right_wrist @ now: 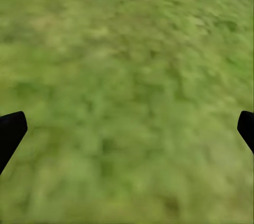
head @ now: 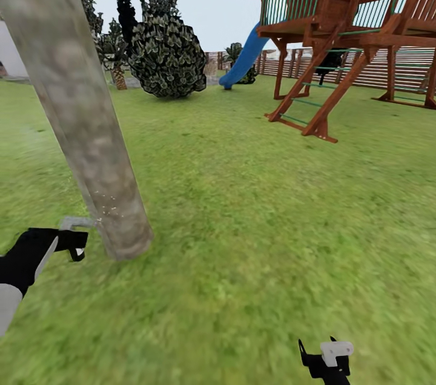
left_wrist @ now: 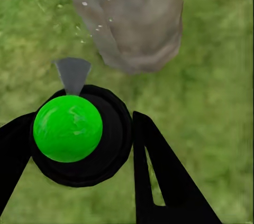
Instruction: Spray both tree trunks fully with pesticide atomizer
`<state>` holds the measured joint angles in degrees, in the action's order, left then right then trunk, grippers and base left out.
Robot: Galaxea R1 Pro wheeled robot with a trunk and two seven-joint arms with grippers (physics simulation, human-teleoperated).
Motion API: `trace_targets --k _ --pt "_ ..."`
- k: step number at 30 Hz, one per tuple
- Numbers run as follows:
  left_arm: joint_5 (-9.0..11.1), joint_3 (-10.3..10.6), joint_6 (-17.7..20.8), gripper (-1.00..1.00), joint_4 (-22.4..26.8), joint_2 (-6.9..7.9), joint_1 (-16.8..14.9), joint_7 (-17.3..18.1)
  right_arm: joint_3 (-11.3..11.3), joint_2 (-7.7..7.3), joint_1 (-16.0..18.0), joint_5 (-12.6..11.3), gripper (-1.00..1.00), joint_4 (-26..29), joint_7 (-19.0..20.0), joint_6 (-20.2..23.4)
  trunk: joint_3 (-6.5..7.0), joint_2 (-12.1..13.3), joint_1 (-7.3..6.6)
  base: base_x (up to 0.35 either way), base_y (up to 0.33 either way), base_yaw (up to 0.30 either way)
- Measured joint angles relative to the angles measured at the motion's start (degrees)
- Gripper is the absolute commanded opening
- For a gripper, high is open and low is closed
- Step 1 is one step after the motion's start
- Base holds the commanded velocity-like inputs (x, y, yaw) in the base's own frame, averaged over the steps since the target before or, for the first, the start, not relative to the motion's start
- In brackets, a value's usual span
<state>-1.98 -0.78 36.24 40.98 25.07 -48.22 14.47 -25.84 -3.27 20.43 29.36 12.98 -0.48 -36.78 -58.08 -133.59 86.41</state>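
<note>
Head view: left tool (head: pixel 74 244) holds the pesticide atomizer (head: pixel 75 223), nozzle just beside the tree trunk (head: pixel 91 131) base.

Left wrist view: fingers (left_wrist: pixel 159 182) clamp the atomizer; droplets fleck the bark. Risk: low aim leaves the upper trunk uncovered.

Right wrist view: right tool (right_wrist: pixel 127 129) spread wide, empty, over grass (right_wrist: pixel 127 49).

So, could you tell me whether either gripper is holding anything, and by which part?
The left gripper holds the pesticide atomizer by its round black body, nozzle aimed at the tree trunk. The right gripper is open over the grass, holding nothing.
</note>
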Motion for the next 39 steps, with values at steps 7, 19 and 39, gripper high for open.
trace_targets --k 7,19,39 --pt "-0.55 -0.21 -0.21 -1.00 -0.39 2.27 -0.45 0.21 0.01 0.00 0.00 0.00 1.00 -0.04 0.00 0.00 0.00 0.00 0.00 0.001 0.000 0.001" --pt "-0.59 -0.37 -0.89 -1.00 -1.23 1.16 1.57 -0.22 0.00 0.00 0.00 0.00 1.00 -0.01 0.00 0.00 0.00 0.00 -0.01 0.197 0.165 0.061" --pt "0.28 -0.33 -0.95 -1.00 -2.23 0.26 2.31 -4.90 0.00 0.00 0.00 0.00 1.00 -0.07 0.03 -0.01 0.00 0.00 0.00 0.002 -0.182 0.025"
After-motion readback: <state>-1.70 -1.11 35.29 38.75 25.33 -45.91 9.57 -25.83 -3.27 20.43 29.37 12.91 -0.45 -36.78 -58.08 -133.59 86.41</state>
